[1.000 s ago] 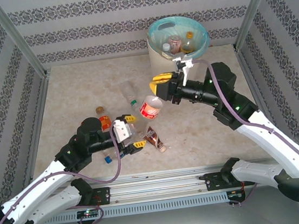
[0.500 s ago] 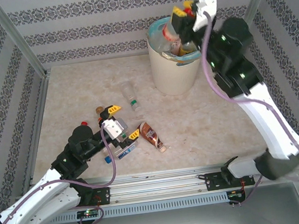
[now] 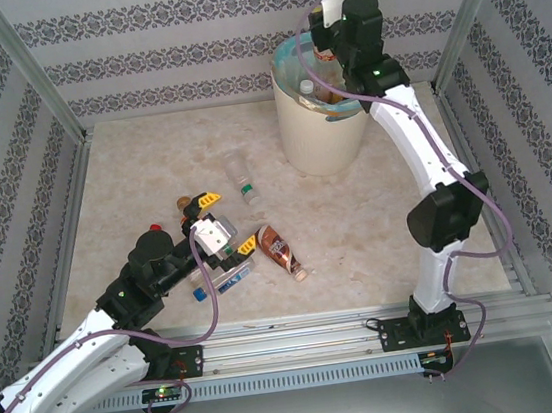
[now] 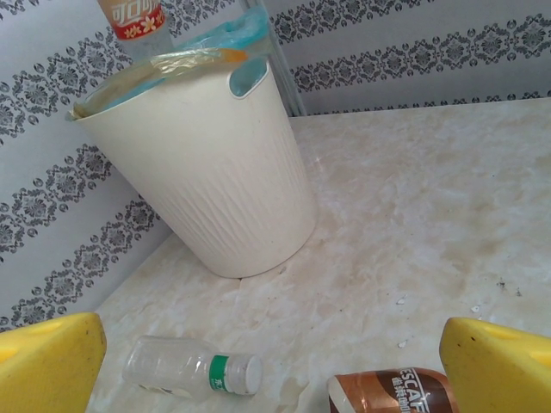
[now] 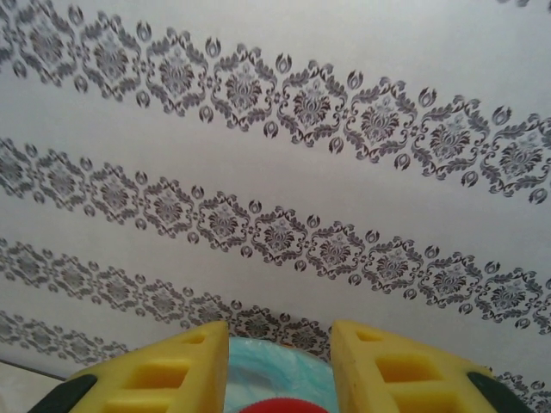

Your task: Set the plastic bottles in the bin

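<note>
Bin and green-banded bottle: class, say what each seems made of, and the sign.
Bin: likely matte cream plastic, given moulded ribs and a cut-out handle. Bottle: probably clear glossy plastic; the table shows through it.

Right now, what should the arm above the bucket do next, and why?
Probably open the right gripper: it pinches a red-capped bottle above the bag-lined bin, so letting go should drop it in.
</note>
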`<move>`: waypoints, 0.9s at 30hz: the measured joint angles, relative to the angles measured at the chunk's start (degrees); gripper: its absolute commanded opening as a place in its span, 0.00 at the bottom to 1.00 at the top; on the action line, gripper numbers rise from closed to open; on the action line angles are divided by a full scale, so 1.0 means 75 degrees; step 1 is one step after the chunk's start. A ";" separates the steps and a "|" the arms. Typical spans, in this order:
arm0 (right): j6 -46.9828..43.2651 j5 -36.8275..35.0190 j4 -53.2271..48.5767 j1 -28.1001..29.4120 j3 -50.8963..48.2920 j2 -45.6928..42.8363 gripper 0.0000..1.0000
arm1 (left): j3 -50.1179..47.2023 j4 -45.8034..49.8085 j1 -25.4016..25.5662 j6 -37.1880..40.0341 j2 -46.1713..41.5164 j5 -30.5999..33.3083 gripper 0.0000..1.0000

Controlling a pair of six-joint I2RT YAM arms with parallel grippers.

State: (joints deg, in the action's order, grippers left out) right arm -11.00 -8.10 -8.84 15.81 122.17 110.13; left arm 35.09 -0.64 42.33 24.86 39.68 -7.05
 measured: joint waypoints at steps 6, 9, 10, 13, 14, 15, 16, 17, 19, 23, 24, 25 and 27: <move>-0.0146 0.0303 0.0003 -0.0268 0.0146 0.0393 0.00 | 0.0000 -0.0003 -0.0003 -0.0003 0.0003 -0.0038 1.00; 0.0017 0.0560 0.0076 -0.0434 0.0163 0.0490 0.00 | 0.0000 -0.0003 -0.0003 -0.0006 0.0003 -0.0055 1.00; 0.0058 0.0612 0.0085 -0.0452 0.0137 0.0490 0.00 | 0.0000 -0.0003 -0.0003 -0.0006 0.0003 -0.0055 1.00; 0.0163 0.0743 0.0382 -0.0495 -0.0114 0.0431 0.00 | 0.0000 -0.0003 0.0000 -0.0023 0.0003 -0.0055 1.00; 0.0201 0.0787 0.0487 -0.0495 -0.0251 0.0370 0.00 | 0.0000 -0.0003 0.0000 -0.0029 0.0003 -0.0058 1.00; 0.0233 0.0825 0.0583 -0.0495 -0.0393 0.0297 0.00 | 0.0000 -0.0003 0.0000 -0.0029 0.0003 -0.0058 1.00; 0.0256 0.0868 0.0676 -0.0498 -0.0568 0.0201 0.00 | 0.0000 -0.0003 0.0000 -0.0032 0.0003 -0.0058 1.00; 0.0286 0.0927 0.0769 -0.0525 -0.0746 0.0099 0.00 | 0.0000 -0.0003 0.0000 -0.0032 0.0003 -0.0061 1.00; 0.0338 0.1040 0.0941 -0.0545 -0.1070 -0.0079 0.00 | 0.0000 -0.0003 0.0000 -0.0032 0.0003 -0.0058 1.00; 0.0475 0.1186 0.1067 -0.0618 -0.1291 -0.0216 0.00 | 0.0000 -0.0006 0.0000 -0.0050 0.0006 -0.0105 1.00; 0.0487 0.1198 0.1067 -0.0627 -0.1311 -0.0230 0.00 | 0.0000 -0.0009 0.0000 -0.0055 0.0012 -0.0117 1.00; 0.0490 0.1204 0.1049 -0.0624 -0.1326 -0.0265 0.00 | 0.0000 -0.0012 0.0000 -0.0058 0.0023 -0.0119 1.00; 0.0498 0.1189 0.0909 -0.0603 -0.1326 -0.0326 0.00 | 0.0000 -0.0009 0.0000 -0.0058 0.0047 -0.0134 1.00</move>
State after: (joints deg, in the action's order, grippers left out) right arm -7.27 0.82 -2.02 11.29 112.22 107.68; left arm 35.09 -0.71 42.33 24.43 40.03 -8.05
